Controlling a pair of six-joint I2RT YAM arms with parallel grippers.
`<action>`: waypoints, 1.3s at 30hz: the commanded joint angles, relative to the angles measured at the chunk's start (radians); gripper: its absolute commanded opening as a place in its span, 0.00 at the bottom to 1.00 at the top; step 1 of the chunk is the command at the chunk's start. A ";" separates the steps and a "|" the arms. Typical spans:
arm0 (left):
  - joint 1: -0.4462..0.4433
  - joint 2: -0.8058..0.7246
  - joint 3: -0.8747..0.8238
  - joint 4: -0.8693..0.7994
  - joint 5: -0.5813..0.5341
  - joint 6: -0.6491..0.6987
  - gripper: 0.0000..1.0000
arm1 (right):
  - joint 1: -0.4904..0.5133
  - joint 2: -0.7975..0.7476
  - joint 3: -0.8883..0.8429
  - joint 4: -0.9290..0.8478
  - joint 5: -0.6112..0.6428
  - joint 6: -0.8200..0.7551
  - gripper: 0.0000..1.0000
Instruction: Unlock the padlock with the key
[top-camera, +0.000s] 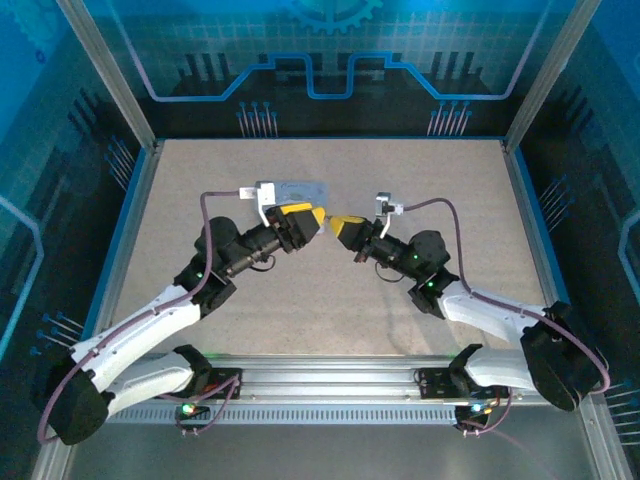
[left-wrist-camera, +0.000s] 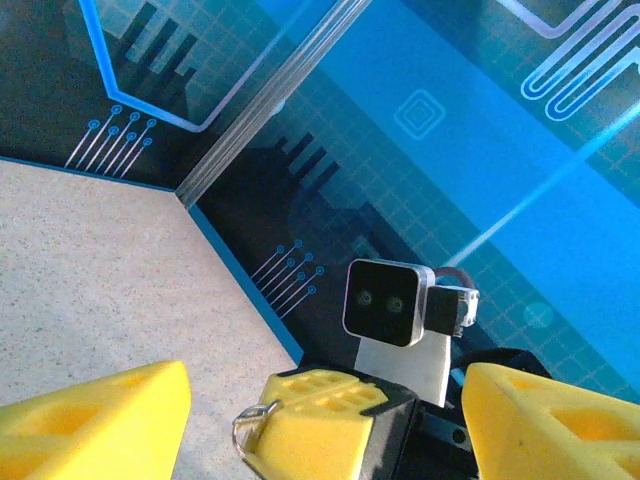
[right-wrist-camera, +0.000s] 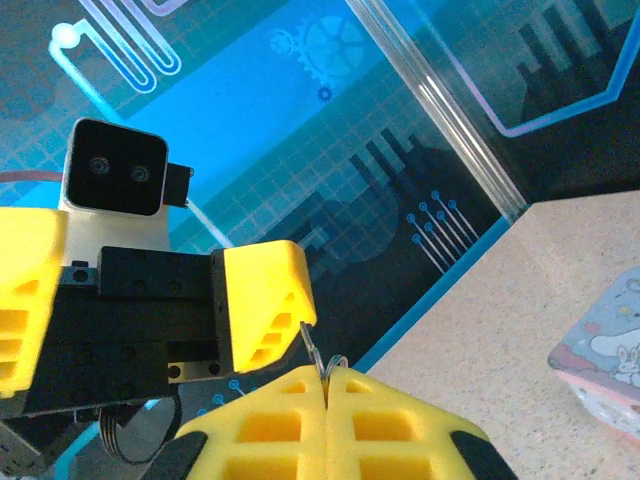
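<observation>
From the top, can see the left gripper (top-camera: 312, 216) and right gripper (top-camera: 342, 224) nose to nose above the middle of the table (top-camera: 300, 320), with a pale-blue box (top-camera: 296, 187) just behind the left one. Too small to pick out key or padlock. From the left wrist, can see the left gripper's fingers (left-wrist-camera: 90, 425) wide apart and holding nothing, standing on both sides of the right gripper. Can see the right gripper squeezed tight on a tiny metal loop (left-wrist-camera: 250, 425) poking out of its tip. From the right wrist, can see that loop (right-wrist-camera: 318, 352) as a thin wire pinched between the closed yellow pads (right-wrist-camera: 390, 425), right beside one left finger (right-wrist-camera: 262, 310). Cannot tell whether part of the key or of the padlock. Looks like a hand-over or lining-up step, with unlocking not yet done. Next calls for closing the left fingers on the loop's free end, keeping both tips steady to avoid a drop.
</observation>
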 joint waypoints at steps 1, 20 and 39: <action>-0.006 0.006 0.001 0.068 -0.038 -0.036 0.73 | 0.023 -0.003 0.041 0.066 0.010 0.029 0.00; -0.025 0.063 0.035 0.045 -0.055 -0.046 0.32 | 0.031 0.016 0.069 0.054 -0.014 0.045 0.01; -0.025 0.058 0.051 0.014 -0.058 -0.007 0.00 | 0.027 -0.017 0.064 -0.016 -0.059 0.049 0.07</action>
